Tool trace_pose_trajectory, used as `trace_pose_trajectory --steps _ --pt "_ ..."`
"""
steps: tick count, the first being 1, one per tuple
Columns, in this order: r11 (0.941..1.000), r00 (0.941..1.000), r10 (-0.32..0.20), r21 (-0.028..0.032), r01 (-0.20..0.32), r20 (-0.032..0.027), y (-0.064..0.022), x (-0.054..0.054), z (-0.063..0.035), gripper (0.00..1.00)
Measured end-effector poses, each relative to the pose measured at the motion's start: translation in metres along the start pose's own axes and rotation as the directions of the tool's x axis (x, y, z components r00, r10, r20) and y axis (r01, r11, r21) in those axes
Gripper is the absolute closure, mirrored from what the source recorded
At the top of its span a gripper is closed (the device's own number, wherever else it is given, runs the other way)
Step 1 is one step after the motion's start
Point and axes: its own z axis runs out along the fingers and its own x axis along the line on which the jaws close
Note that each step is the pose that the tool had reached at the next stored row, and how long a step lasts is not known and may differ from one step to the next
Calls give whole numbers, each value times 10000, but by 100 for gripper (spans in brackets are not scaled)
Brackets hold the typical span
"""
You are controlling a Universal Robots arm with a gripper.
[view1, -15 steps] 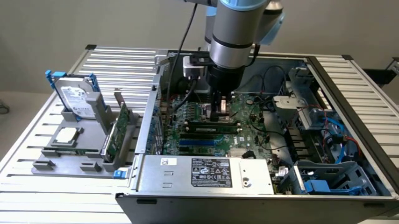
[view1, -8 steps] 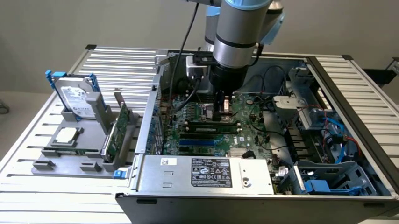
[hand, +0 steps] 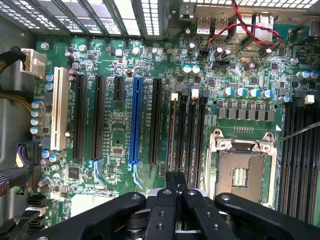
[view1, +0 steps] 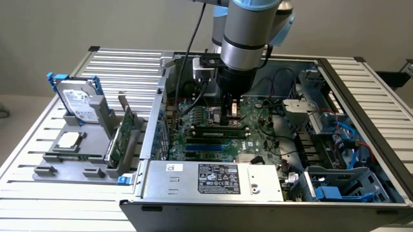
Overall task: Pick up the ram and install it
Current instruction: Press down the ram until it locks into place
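The exterior camera stood off the arm, high and at some distance, and looked down at an angle on the open computer case [view1: 271, 193] and the slatted table [view1: 116, 63] around it. The wrist camera sat on the arm just behind the gripper [hand: 176, 187] and faced straight down into the case, very near to the motherboard [hand: 125, 130]. Both views shared this motherboard [view1: 219, 133]: the long expansion slots [hand: 134, 120], the memory slots [hand: 187, 135] and the open processor socket [hand: 242, 172].
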Motion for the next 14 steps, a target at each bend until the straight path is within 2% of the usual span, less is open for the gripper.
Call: trace_pose_trajectory --steps 7,12,14 --pt "10000 10000 58 -1 -58 6 1 18 0 89" --pt "9975 9975 710 -9 -710 44 1 20 -1 89" --pt "9954 9954 956 12 -956 61 1 20 -1 89"
